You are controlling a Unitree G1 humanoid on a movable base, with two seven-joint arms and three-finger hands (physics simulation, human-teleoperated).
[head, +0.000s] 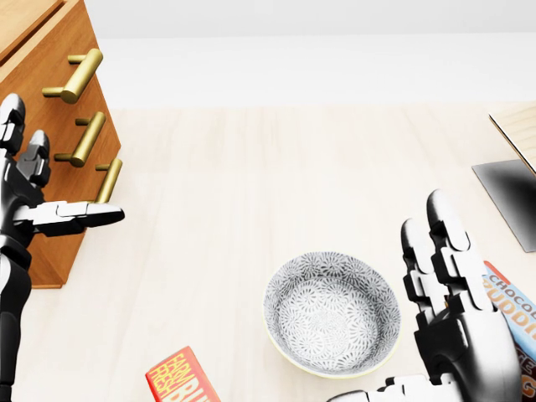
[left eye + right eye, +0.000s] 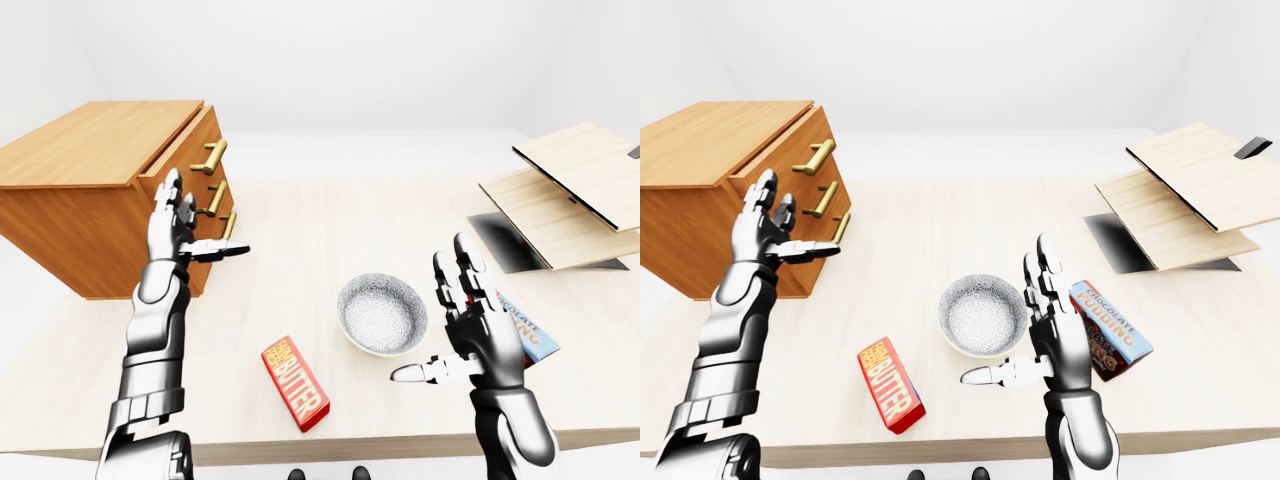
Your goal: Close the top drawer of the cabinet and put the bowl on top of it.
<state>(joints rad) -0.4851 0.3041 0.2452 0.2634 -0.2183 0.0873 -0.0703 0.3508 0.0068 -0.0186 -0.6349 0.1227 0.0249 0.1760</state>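
The wooden cabinet (image 2: pixel 95 195) stands at the left of the table, its brass handles facing right. Its top drawer (image 2: pixel 196 138) juts out a little past the two below. My left hand (image 2: pixel 197 226) is open and held upright in front of the lower drawer handles, thumb pointing right, holding nothing. The grey patterned bowl (image 1: pixel 332 311) rests upright on the table, low in the head view. My right hand (image 2: pixel 432 318) is open just right of the bowl, palm toward it, with its fingers apart from the rim.
A red butter box (image 2: pixel 295 382) lies left of the bowl near the table's near edge. A chocolate pudding box (image 2: pixel 1110 328) lies behind my right hand. Stacked wooden boards (image 2: pixel 565 190) and a dark mat (image 2: pixel 505 245) occupy the right side.
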